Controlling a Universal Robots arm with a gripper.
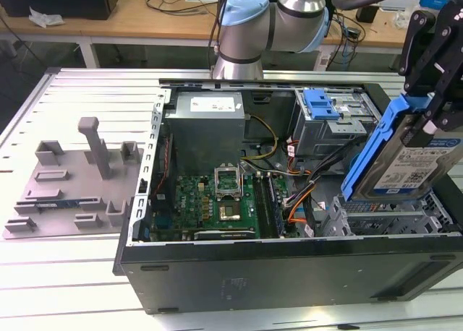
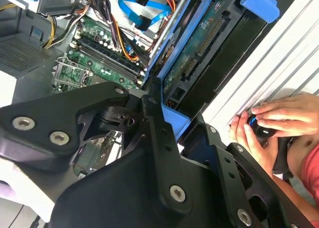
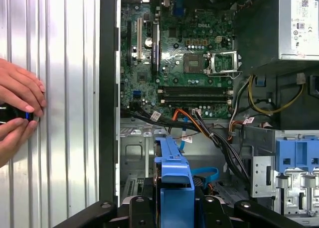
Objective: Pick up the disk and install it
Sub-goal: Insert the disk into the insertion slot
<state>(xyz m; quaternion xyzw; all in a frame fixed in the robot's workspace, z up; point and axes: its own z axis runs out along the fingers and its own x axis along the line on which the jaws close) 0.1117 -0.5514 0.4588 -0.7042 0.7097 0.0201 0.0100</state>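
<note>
I see my gripper (image 1: 427,126) holding the disk (image 1: 411,165) tilted above the drive cage (image 1: 383,217) of the open computer case (image 1: 289,269), at the exterior view's right.

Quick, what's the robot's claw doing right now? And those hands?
Gripper: holding the disk, over the open computer case.
Person's hands: holding a small black device.

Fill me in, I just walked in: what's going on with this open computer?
The robot arm's gripper holds the blue-framed disk tilted above the open computer case, over the metal drive cage at the exterior view's right. It is not yet seated. Beside the case, a person's hands hold a small dark device.
</note>
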